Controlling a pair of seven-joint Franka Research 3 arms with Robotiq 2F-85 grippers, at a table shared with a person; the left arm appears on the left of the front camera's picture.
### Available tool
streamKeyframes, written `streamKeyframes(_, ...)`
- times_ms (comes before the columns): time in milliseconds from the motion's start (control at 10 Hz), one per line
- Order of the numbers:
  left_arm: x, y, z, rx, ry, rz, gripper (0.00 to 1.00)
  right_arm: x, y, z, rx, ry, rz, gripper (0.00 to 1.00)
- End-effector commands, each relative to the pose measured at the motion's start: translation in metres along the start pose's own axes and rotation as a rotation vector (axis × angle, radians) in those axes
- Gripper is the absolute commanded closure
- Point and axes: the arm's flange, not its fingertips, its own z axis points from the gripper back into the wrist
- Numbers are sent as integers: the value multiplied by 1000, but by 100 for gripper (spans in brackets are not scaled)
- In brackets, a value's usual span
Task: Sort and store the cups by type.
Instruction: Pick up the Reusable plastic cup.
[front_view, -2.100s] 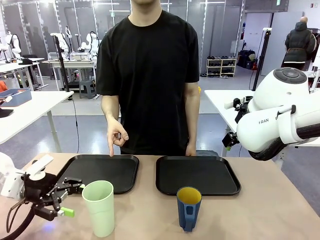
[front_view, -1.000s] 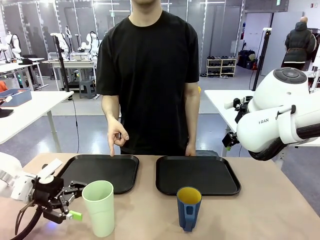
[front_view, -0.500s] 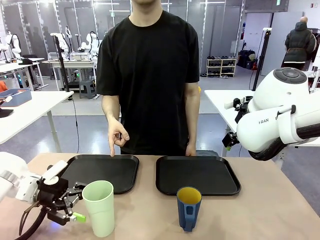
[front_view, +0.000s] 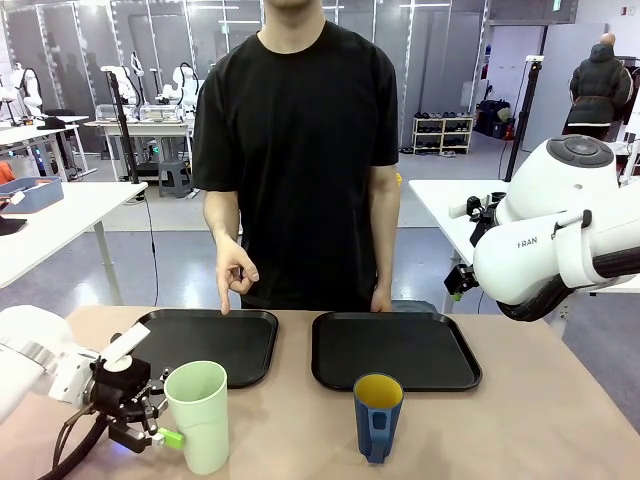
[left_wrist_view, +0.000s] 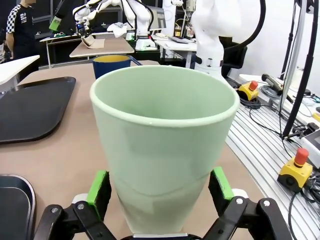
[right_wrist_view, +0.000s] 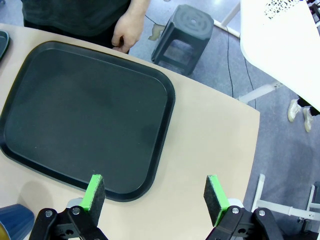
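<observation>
Left gripper (front_view: 157, 419): jaws spread, straddling the pale green tumbler (front_view: 198, 415). In the left wrist view the tumbler (left_wrist_view: 162, 145) is seen upright between the pads (left_wrist_view: 98, 186), low on its body. Pad contact can't be confirmed; a thin gap seems to be left on one side, so no pinch is called. Beyond the jaws, past the tumbler's rim, the blue cup (left_wrist_view: 112, 62) is seen standing on the table.

Right gripper (right_wrist_view: 155, 193): jaws spread wide, nothing held between them. It is held high above the table. Under and ahead of the jaws a black tray (right_wrist_view: 85, 115) is seen, with bare table below the one pad. The blue cup (right_wrist_view: 12, 220) is clipped at the frame corner, outside the other finger.

In the front view, the blue cup (front_view: 377, 415) stands upright just in front of the right tray (front_view: 395, 350), well apart from the left jaws. The left tray (front_view: 205, 345) is pointed at by the person's hand (front_view: 233, 270).
</observation>
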Motion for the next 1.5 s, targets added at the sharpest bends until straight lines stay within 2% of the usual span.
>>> streamKeyframes(0,-26,0,-10,-4,-42,-45,0,0,-1,-1,-2,1,-1,0)
streamKeyframes(200,-29,2,-20,-43,-84,-73,0,0,-1,-1,-2,1,-1,0)
streamKeyframes(900,-40,-3,-39,-194,-112,-75,0,0,-1,-1,-2,1,-1,0)
streamKeyframes(1400,-47,-2,-41,-215,-117,-85,0,0,-1,-1,-2,1,-1,0)
